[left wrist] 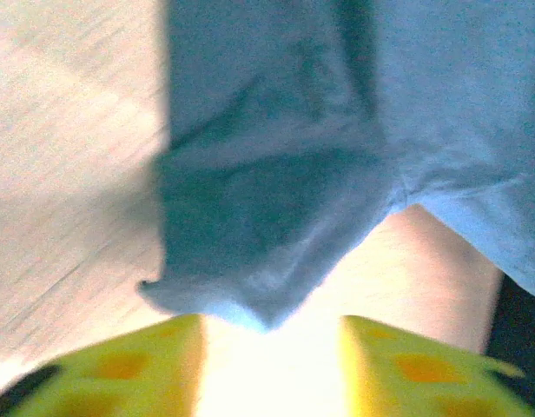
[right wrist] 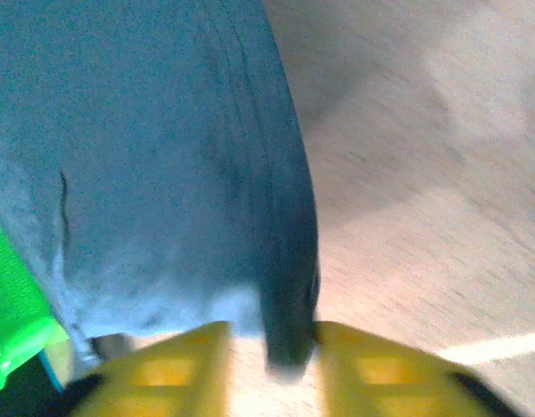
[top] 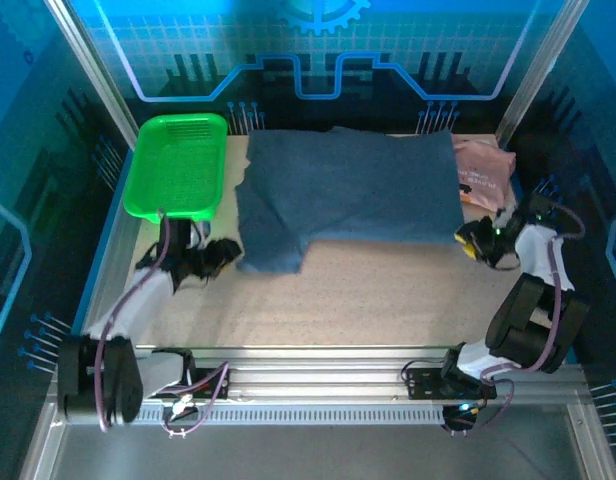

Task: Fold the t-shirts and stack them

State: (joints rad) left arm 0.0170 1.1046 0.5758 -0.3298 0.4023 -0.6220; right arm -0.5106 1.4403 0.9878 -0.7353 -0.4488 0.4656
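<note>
The left gripper [left wrist: 269, 330] stands with jaws apart, the near-left corner of the slate-blue t-shirt [left wrist: 276, 217] just ahead of them, not between; the right gripper [right wrist: 272, 339] is likewise parted, the shirt's folded edge lying loosely in its gap. To fold well, I judge both should close on their corners together and carry them level toward the far edge. The top view adds the layout: that shirt spread across the far table [top: 388, 300], the pink t-shirt [top: 483, 170] just beside its right edge, a green basket [top: 178, 165] at left
</note>
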